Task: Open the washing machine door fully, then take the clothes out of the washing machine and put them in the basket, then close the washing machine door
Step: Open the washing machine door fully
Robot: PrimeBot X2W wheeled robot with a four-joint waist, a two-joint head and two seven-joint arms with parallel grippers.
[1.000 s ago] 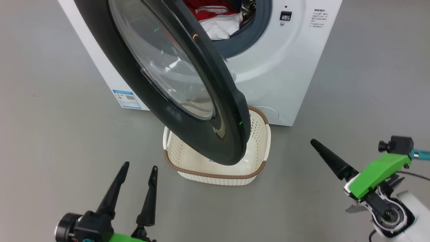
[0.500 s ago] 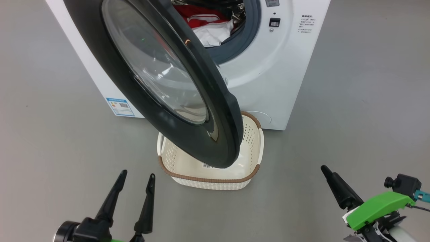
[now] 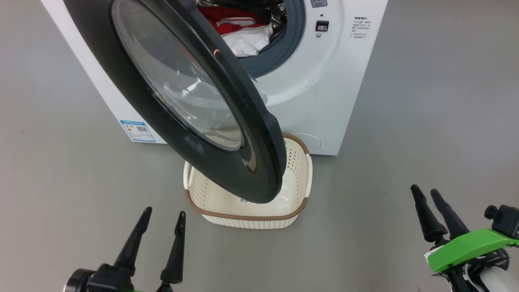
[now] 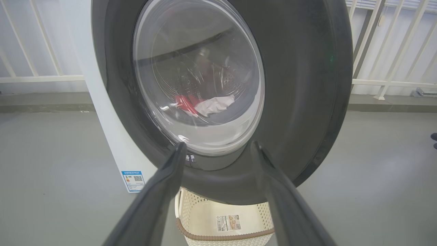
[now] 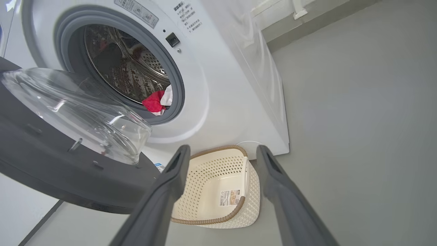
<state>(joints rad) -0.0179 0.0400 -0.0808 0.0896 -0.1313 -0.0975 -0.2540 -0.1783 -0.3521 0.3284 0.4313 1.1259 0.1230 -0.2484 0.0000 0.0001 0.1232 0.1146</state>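
Pulling your right hand (image 3: 423, 190) back leaves the washing machine door (image 3: 251, 162) only half swung, hanging over the basket (image 3: 251, 217). Right and left hand (image 3: 165, 211) are both spread wide, empty. The clothes (image 3: 239, 30) sit in the washing machine (image 3: 324, 81), so I'd open wider first.

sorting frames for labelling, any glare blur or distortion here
Head view: sharp, evenly lit, pale reflections on the washing machine door glass. Left wrist view: the clothes look hazy through that glass, the left gripper is soft-focus. Right wrist view: the wide lens tilts and bends the washing machine.
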